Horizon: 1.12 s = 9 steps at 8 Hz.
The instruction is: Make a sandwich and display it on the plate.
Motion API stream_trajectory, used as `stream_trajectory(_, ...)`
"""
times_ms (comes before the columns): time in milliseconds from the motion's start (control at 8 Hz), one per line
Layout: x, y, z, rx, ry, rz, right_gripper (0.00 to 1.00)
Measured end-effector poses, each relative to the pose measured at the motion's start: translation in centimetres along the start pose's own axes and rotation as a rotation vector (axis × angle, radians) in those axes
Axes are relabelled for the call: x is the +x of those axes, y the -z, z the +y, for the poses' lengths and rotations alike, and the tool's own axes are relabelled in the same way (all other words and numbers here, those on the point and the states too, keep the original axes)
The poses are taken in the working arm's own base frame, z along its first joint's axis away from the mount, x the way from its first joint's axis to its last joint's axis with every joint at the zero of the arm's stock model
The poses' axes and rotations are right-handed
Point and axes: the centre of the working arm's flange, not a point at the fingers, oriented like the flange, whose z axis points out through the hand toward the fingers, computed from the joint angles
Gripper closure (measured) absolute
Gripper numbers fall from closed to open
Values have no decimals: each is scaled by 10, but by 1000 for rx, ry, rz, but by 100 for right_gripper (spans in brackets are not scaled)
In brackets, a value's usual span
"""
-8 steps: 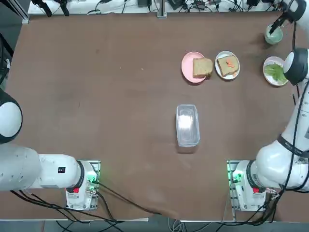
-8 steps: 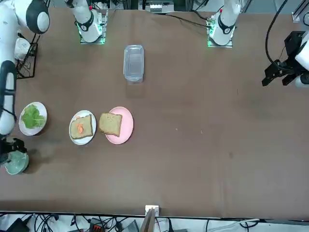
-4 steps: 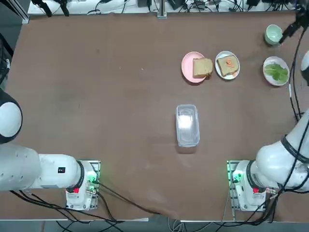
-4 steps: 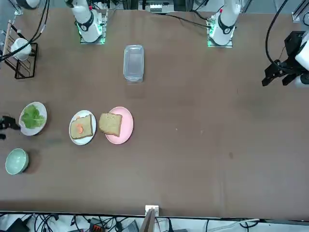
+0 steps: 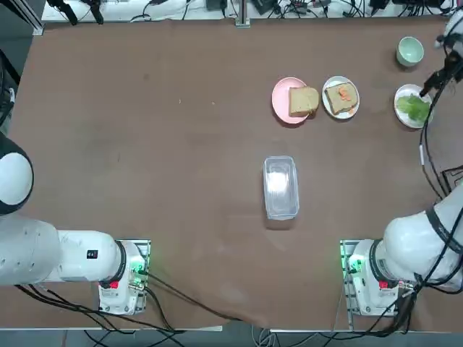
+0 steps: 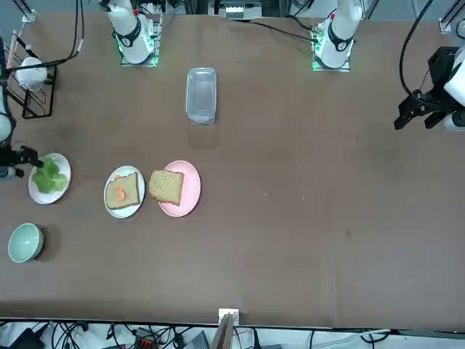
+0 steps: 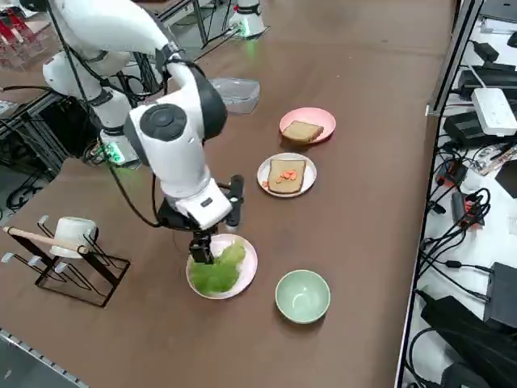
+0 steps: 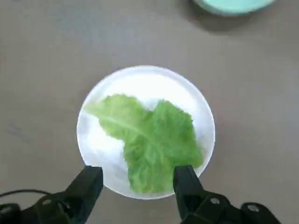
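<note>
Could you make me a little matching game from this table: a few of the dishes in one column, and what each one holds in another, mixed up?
Dishes:
1. pink plate
2. middle white plate
3. white plate under the right gripper, fingers open
4. green cup

Contents:
A. lettuce leaves
B. nothing
C. plain bread slice
D. bread slice with orange bits on top

Pairs: 1-C, 2-D, 3-A, 4-B
</note>
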Motion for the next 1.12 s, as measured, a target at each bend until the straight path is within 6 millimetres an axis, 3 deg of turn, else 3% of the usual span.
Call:
stream_trajectory(750,-11,-59,-6,-55,-143,11,12)
stream_trajectory(1000,-10,-68,-8,-57,-160,7,26)
stream_trajectory(1125,-9,-72,-8,-61,-162,7,28)
